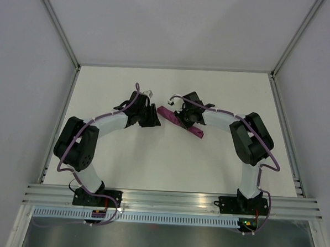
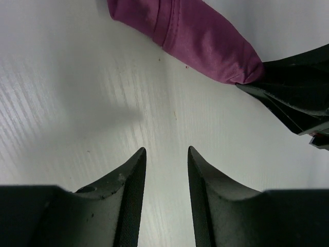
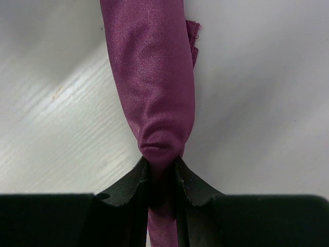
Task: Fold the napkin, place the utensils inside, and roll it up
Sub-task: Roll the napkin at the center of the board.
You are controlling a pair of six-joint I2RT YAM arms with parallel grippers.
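Note:
The napkin (image 1: 166, 113) lies on the white table as a tight plum-purple roll, slanting from upper left to lower right. My right gripper (image 1: 182, 120) sits over its middle. In the right wrist view the right gripper (image 3: 161, 160) is shut on the napkin (image 3: 154, 77), whose cloth bunches and narrows between the jaws. My left gripper (image 1: 154, 117) stands just left of the roll's upper end. In the left wrist view the left gripper (image 2: 166, 149) is open over bare table, with the napkin (image 2: 200, 36) ahead of it and apart. The utensils are hidden.
A black part of the right gripper (image 2: 298, 92) touches the roll's middle in the left wrist view. White enclosure walls (image 1: 28, 94) stand on three sides of the table (image 1: 151, 167). An aluminium rail (image 1: 172, 200) runs along the near edge between the arm bases.

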